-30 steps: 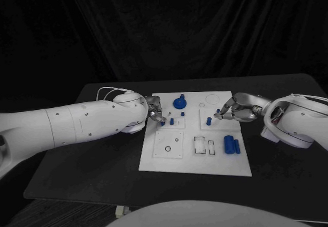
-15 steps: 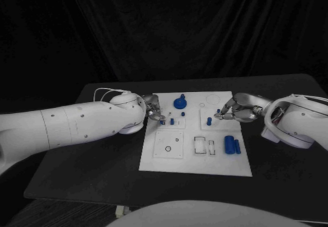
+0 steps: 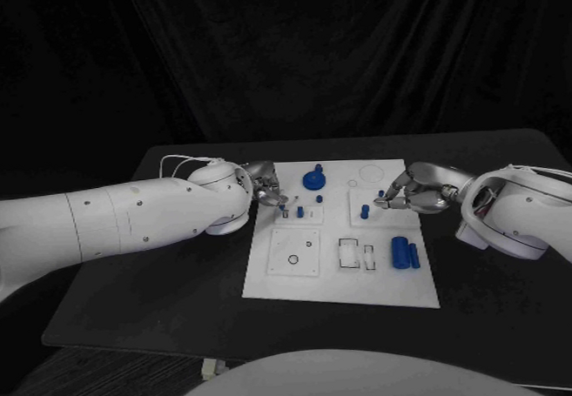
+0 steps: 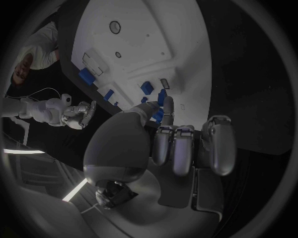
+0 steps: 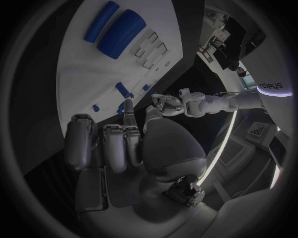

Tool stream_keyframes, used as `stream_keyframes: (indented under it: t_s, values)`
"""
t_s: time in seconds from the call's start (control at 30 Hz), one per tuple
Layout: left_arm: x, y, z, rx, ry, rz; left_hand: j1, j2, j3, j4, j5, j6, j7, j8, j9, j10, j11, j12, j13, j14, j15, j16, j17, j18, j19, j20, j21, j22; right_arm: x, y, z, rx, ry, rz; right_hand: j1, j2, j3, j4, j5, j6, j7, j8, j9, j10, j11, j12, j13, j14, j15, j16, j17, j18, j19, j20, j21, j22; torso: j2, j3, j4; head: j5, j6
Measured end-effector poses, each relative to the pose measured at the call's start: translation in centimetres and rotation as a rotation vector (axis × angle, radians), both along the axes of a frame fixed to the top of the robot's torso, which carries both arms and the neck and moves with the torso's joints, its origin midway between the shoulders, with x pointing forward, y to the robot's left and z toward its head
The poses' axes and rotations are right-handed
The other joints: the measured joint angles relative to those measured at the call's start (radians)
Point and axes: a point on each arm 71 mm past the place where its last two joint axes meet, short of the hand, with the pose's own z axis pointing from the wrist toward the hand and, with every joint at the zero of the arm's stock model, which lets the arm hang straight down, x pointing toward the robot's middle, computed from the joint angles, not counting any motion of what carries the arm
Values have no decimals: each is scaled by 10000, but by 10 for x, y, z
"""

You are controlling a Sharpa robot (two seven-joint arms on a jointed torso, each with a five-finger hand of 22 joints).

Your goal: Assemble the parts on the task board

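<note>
Left hand (image 3: 266, 192): at the task board's left edge, fingers curled, thumb and fingertip pinching a small blue part (image 4: 163, 98) over the board.
Right hand (image 3: 405, 194): at the board's right edge, fingers curled; whether holding anything, cannot tell.
Task board (image 3: 302, 280): white, mid-table.
Near right of board: two blue cylinders (image 3: 404, 252) lying side by side.
Far side: blue knobbed part (image 3: 314, 178) standing upright.

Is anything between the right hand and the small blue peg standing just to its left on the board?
Nothing visible. In the head view the right hand sits at the task board edge, with only bare white plate between it and the blue peg.
</note>
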Motion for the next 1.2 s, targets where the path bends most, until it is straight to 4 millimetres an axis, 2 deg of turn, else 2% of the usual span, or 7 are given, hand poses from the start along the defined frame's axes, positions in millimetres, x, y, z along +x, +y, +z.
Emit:
stream_keyframes:
  t_s: [0.37, 0.4, 0.8, 1.07, 1.2]
  values:
    - [-1, 4, -2, -220, -263, 107, -42, -38, 47, 7, 0, 14, 15, -38, 0, 0, 0, -163, 0, 39, -38, 0, 0, -1, -37, -37, -77, 0, -1, 0, 0, 9, 0, -1, -1, -1, 0, 0, 0, 0, 0, 0, 0, 0, 0, -19, -1, 0, 2, 0, 0, 0, 0, 0, 0, -1, 0, 8, -2, -13, 0]
    - [-1, 5, -3, -235, -273, 137, -81, -52, 251, -194, -38, 15, 16, -38, -1, 0, 0, -200, 0, 39, -38, 0, 0, -1, -37, -37, -77, 0, -1, 0, 0, 9, -1, -3, -1, -1, 0, 0, 0, 0, 0, 0, 0, 0, 0, -19, -1, -1, 1, 0, 0, 0, 0, 0, 0, -1, 0, 8, -2, -15, 0]
    - [-5, 4, -9, -454, -400, 182, -132, -52, 251, -194, -40, 14, 20, -38, 0, 2, 2, -229, 0, 38, -38, 0, 0, 0, -37, -37, -77, 0, -1, 0, 0, 18, -14, -8, -20, -20, 0, 0, 0, 0, 0, 0, 1, 0, 0, -17, -17, -1, 3, 0, 0, 0, 0, 0, 1, -2, 7, 12, -4, 2, 0]
    - [-8, 4, -12, -606, -506, 203, -133, -51, 251, -194, -42, -11, 0, -38, 8, 3, 3, -229, 0, 38, -37, 0, 0, 0, -36, -37, -77, 0, -1, 0, 0, 24, -24, -10, 6, 6, 0, 0, 0, 0, 0, 0, 1, -11, 11, 20, -74, -34, -25, 0, 0, 0, 0, 0, 1, -3, 5, 12, 9, -35, 0]
    - [-9, 4, -13, -663, -544, 217, -133, -51, 251, -194, -44, -15, 1, -38, 8, 3, 3, -229, 0, 37, -37, 0, 0, 0, -37, -37, -77, 0, -1, 0, 0, 25, -27, -15, 7, 6, 0, 0, 0, 0, 0, 0, 1, 23, -23, -18, -74, -11, -49, 0, 0, 0, 0, 0, 1, -3, 10, 8, 9, -3, 0]
